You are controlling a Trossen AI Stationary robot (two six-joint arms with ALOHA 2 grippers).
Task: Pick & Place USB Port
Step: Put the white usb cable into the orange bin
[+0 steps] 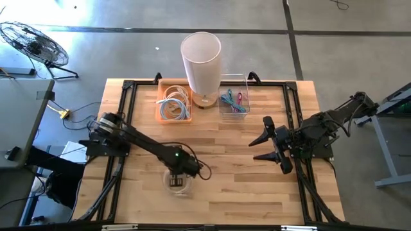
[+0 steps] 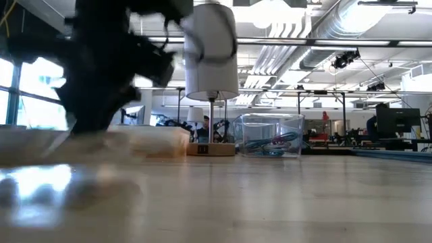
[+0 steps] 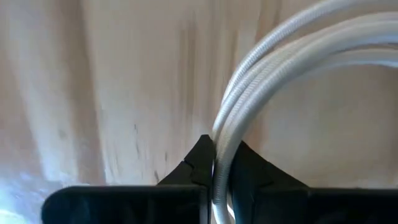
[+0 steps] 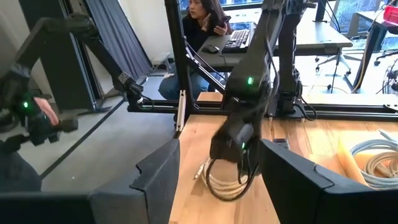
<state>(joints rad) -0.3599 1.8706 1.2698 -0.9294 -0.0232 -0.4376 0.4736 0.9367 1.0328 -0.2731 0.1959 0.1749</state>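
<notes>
— Near the tabletop's (image 1: 257, 186) front edge, where is the left gripper (image 1: 179, 174)?
— Low over a coiled white cable (image 1: 178, 182), open wood all round.
— Holding it?
— Yes; the left wrist view shows its fingers (image 3: 193, 167) clenched on the cable (image 3: 249, 81) strands.
— And the right gripper (image 1: 273, 146)?
— Hovering at the right side, fingers spread, well apart from the cable; its wrist view shows the coil (image 4: 224, 180) under the left arm.

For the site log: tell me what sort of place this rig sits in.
Probably an open-plan lab or workshop: exposed ducts overhead, concrete floor around the table, and a person at a desk with a keyboard behind it.
</notes>
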